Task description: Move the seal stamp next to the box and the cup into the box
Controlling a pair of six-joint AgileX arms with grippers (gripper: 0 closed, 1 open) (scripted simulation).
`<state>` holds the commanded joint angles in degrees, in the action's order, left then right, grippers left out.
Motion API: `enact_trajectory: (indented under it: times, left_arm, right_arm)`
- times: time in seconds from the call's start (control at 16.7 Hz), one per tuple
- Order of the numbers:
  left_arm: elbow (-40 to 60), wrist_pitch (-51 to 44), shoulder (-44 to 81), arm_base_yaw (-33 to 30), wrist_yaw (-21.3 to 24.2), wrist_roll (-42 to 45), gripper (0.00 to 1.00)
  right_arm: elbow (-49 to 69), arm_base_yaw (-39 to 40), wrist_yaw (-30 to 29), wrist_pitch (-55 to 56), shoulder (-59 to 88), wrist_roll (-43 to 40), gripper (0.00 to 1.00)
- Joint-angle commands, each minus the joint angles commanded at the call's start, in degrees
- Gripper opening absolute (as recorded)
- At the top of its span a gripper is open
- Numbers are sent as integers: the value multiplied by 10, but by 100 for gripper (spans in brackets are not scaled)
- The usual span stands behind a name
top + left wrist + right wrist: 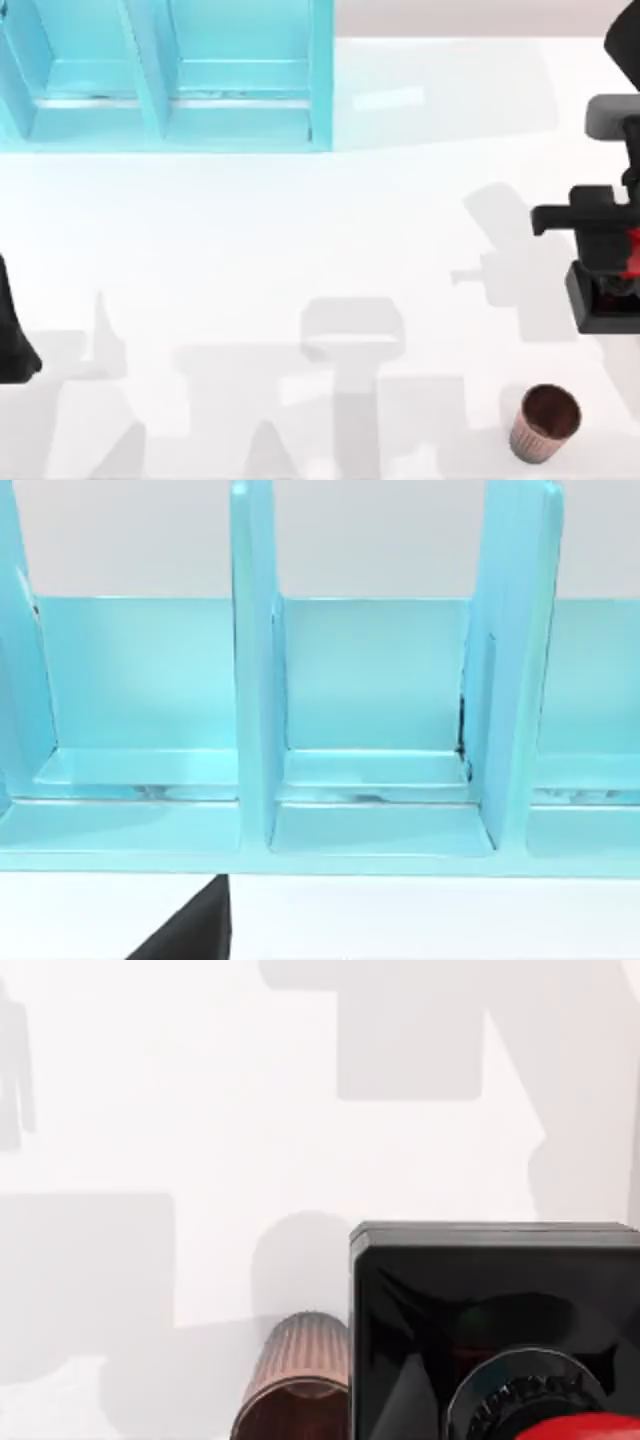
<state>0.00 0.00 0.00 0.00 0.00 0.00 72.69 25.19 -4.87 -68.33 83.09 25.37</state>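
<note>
The seal stamp [602,298] hangs at the table's right edge, its black block base [470,1300] turned sideways and its red knob [580,1428] towards the wrist. My right gripper [628,254] is shut on the knob and holds the stamp off the table. The cup [546,422], copper-brown and ribbed, stands upright near the front right; in the right wrist view the cup [298,1370] sits just beyond the stamp's base. The box [322,90], cyan with dividers, stands at the back left. My left gripper [14,330] is parked at the left edge.
The left wrist view faces the box's compartments [255,700] from the front, with upright dividers between them. Arm shadows fall across the white table [300,230] between box and cup.
</note>
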Motion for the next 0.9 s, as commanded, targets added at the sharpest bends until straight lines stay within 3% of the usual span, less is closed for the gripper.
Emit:
enact_trajectory:
  times: [0.3,0.9]
  left_arm:
    - [0,0,0,0,0,0,100]
    - [0,0,0,0,0,0,100]
  right_arm:
    - [-117,-71,15,13,-118,-74,0]
    - [-168,-76,16,68,-112,-78,0]
